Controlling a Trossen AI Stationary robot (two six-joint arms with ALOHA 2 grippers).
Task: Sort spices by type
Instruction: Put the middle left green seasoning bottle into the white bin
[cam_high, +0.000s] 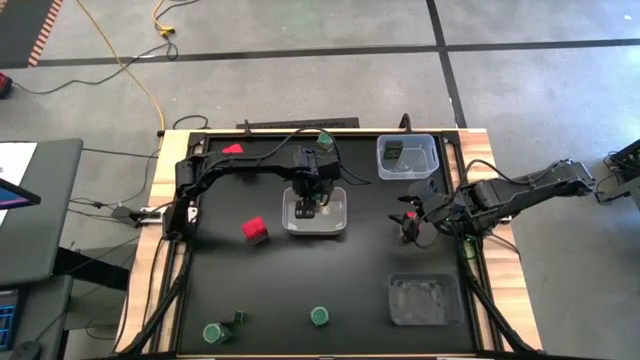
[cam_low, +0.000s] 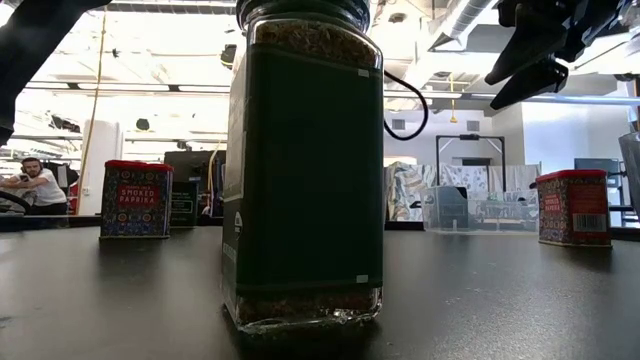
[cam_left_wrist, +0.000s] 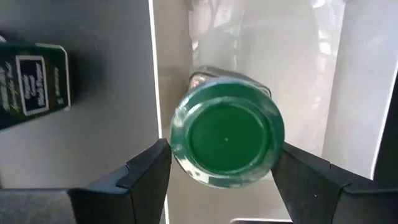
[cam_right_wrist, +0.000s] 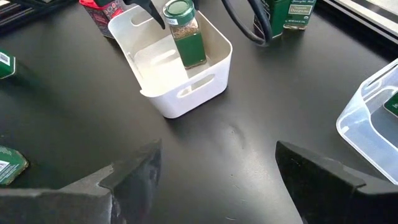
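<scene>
A green-lidded spice jar (cam_left_wrist: 227, 137) stands inside the white bin (cam_high: 340, 222) at the table's middle, also seen in the right wrist view (cam_right_wrist: 186, 37). My left gripper (cam_left_wrist: 224, 155) is over that bin, shut on the jar. My right gripper (cam_right_wrist: 217, 168) hovers open over bare table right of the bin (cam_high: 410, 222). Other spices lie around: red boxes (cam_high: 255, 230) (cam_high: 232, 150), a green-lidded jar by the far edge (cam_high: 325, 140), two more near the near edge (cam_high: 213, 332) (cam_high: 319, 317), and a dark tin (cam_high: 237, 320). My left gripper pinches the jar just under its green lid (cam_left_wrist: 177, 146), one finger (cam_left_wrist: 146, 171) on each side, coming from above and pointing down. The jar stays nearly upright, low inside the white bin. Whether its base touches the bin floor I cannot tell.
A clear tub (cam_high: 432, 150) at the far right holds a dark tin (cam_high: 397, 152). A clear flat tray (cam_high: 425, 300) lies near the right near corner. In the low view a jar (cam_low: 300, 170) fills the foreground, hiding the middle. Bare table lies between bin and tray.
</scene>
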